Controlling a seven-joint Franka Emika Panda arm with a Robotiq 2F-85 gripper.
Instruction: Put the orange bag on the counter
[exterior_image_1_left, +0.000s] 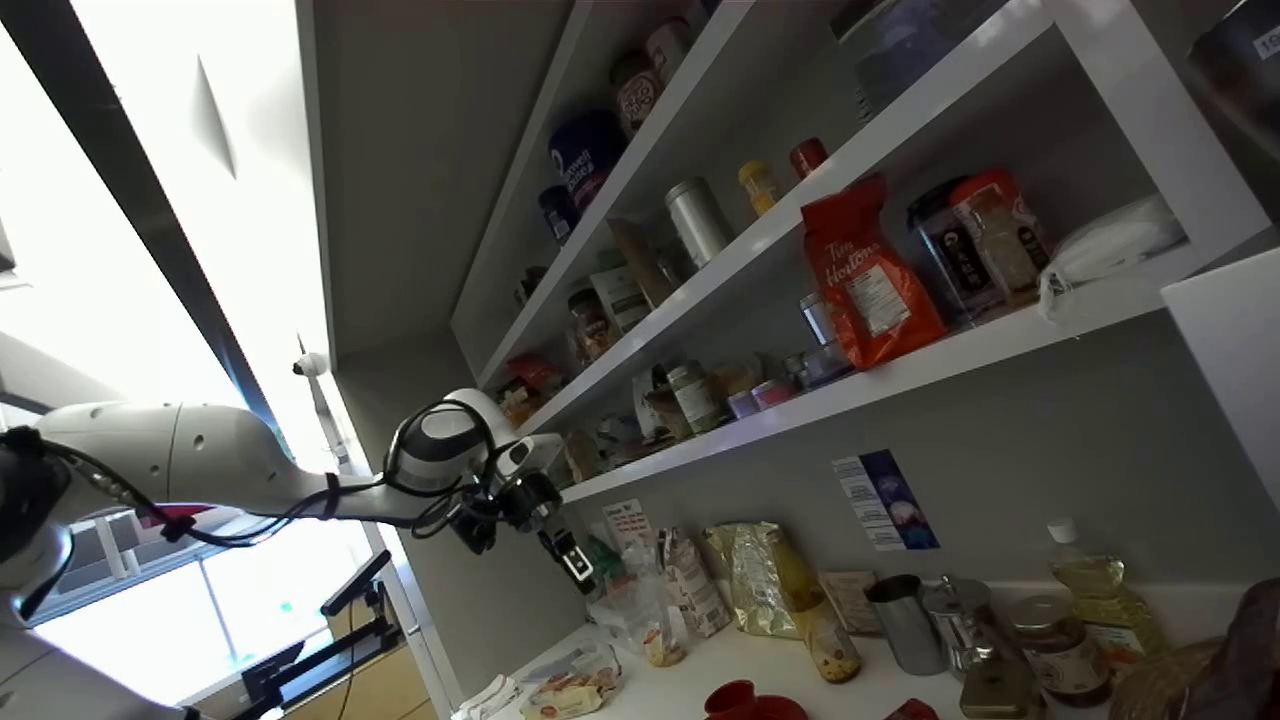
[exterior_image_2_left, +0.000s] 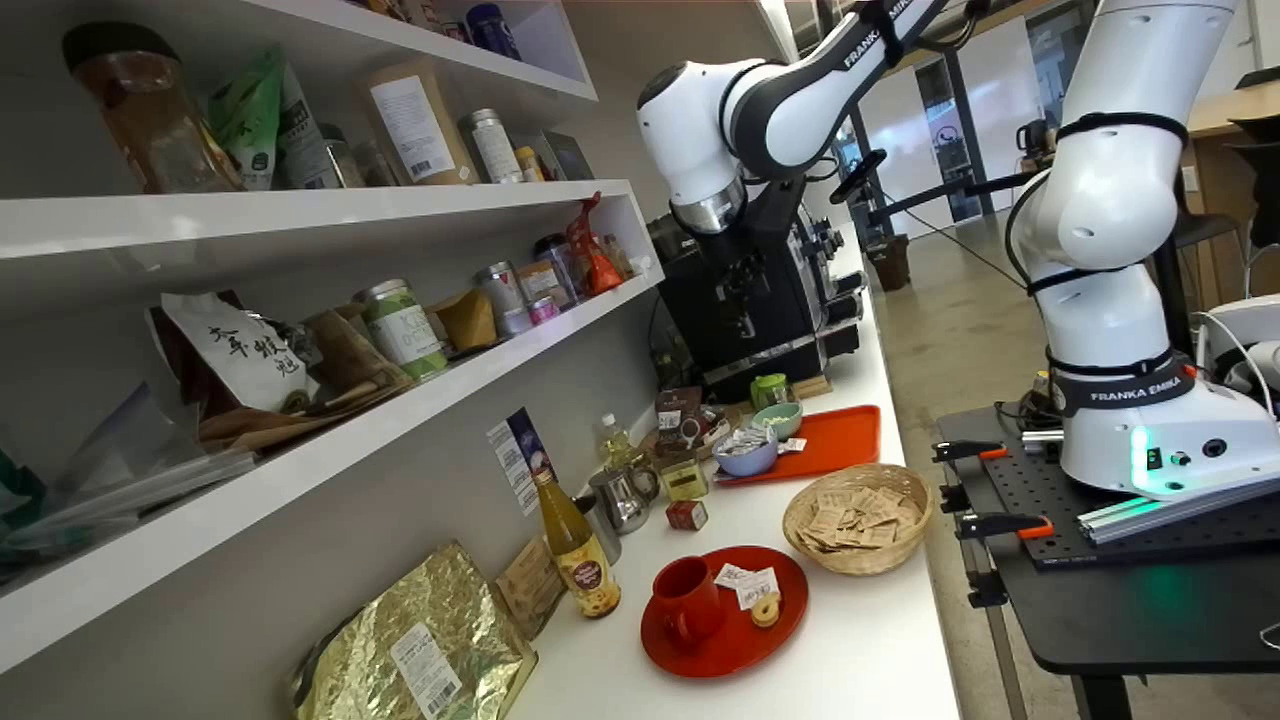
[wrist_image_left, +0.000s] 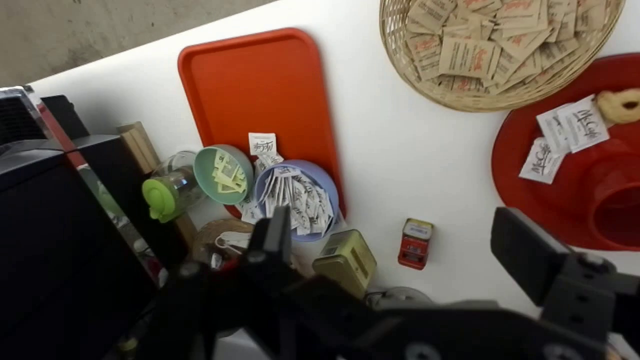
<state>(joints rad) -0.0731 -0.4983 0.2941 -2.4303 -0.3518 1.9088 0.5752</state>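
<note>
The orange bag (exterior_image_1_left: 870, 290) is glossy red-orange with a white label. It stands upright, slightly tilted, at the front edge of the lower wall shelf (exterior_image_1_left: 760, 422). It also shows, smaller, at the far end of that shelf in an exterior view (exterior_image_2_left: 595, 262). It is out of view in the wrist view. The counter (exterior_image_2_left: 850, 630) is the white worktop below the shelves; it also shows in the wrist view (wrist_image_left: 410, 165). My gripper (wrist_image_left: 392, 225) is open and empty, pointing down above the counter, apart from the bag. It shows in both exterior views (exterior_image_1_left: 575, 562) (exterior_image_2_left: 745, 315).
On the counter are a red plate (exterior_image_2_left: 740, 655) with a mug, a basket (exterior_image_2_left: 860, 567) of packets, an orange tray (exterior_image_2_left: 845, 440) with bowls, a small red tin (wrist_image_left: 415, 245) and a yellow bottle (exterior_image_2_left: 580, 560). A black machine (exterior_image_2_left: 690, 300) stands at the far end. Jars crowd the shelves.
</note>
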